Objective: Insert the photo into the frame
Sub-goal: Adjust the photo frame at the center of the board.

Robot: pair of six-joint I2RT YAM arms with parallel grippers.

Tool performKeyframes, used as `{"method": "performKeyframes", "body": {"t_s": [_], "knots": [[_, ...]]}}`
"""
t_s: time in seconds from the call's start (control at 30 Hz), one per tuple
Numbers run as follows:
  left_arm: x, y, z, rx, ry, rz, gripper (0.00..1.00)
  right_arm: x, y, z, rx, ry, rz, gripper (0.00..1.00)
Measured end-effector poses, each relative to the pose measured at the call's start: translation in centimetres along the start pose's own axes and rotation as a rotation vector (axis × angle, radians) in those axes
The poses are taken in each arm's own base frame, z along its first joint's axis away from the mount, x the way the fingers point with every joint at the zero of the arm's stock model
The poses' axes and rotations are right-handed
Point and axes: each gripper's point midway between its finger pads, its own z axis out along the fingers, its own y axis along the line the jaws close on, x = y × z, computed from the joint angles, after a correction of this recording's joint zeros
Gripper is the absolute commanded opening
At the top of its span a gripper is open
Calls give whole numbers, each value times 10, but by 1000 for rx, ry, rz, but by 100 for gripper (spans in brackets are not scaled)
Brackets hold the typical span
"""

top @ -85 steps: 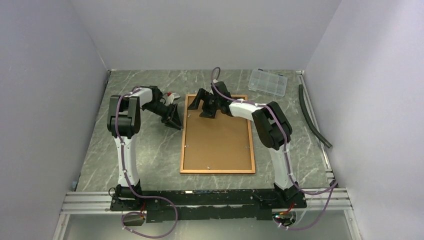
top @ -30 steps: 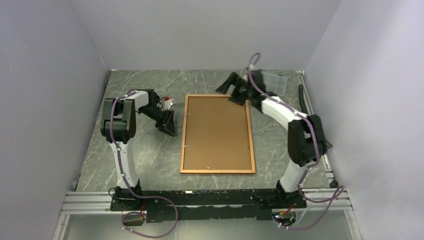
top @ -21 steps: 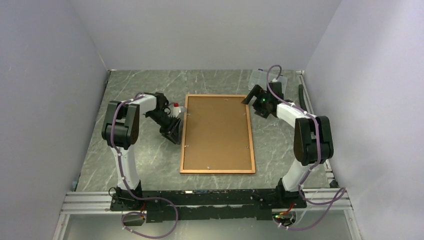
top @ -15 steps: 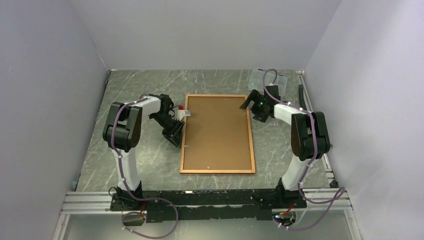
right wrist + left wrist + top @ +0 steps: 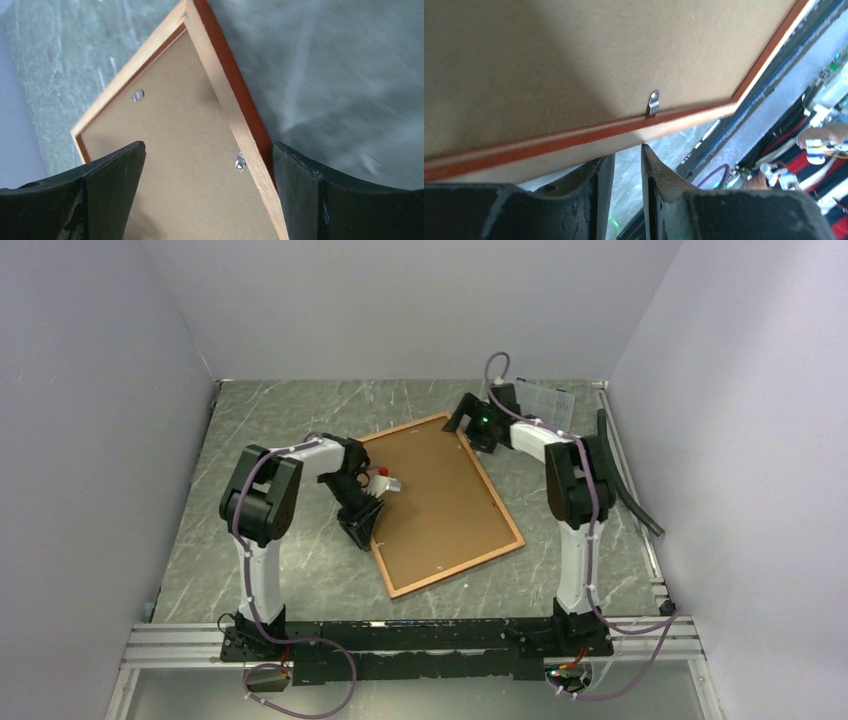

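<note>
The frame (image 5: 460, 567) lies back side up on the table, turned at an angle, with the brown backing board (image 5: 435, 495) in it. The photo is not in view. My left gripper (image 5: 365, 523) sits at the frame's left edge, its jaws nearly shut with a narrow empty gap. In the left wrist view its tips (image 5: 626, 155) touch the reddish rail (image 5: 574, 137) below a metal clip (image 5: 652, 103). My right gripper (image 5: 470, 430) is open over the frame's far corner. In the right wrist view it (image 5: 208, 146) straddles the rail (image 5: 235, 115) and a clip (image 5: 240, 161).
A small clear compartment box (image 5: 548, 400) stands at the back right, just behind the right gripper. A black hose (image 5: 625, 475) lies along the right edge of the table. Grey walls close in the table on three sides.
The frame has turned counterclockwise on the table, its far end swinging left. My right gripper moved left to the far corner. My left gripper moved nearer and right along the left edge.
</note>
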Motion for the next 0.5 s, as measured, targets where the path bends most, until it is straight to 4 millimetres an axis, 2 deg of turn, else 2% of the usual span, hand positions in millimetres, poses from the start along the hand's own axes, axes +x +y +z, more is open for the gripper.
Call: {"method": "performKeyframes", "body": {"t_s": [0.13,0.27,0.4,0.5], "knots": [[10,-27,15,46,105,27,36,-1,45,34,-72,5,-83,100],[15,-53,24,109,163,70,41,14,73,49,-106,50,-146,100],[13,-64,22,139,173,114,46,22,80,44,-109,86,-173,100],[14,-63,15,137,161,142,48,14,73,33,-94,94,-156,100]]}}
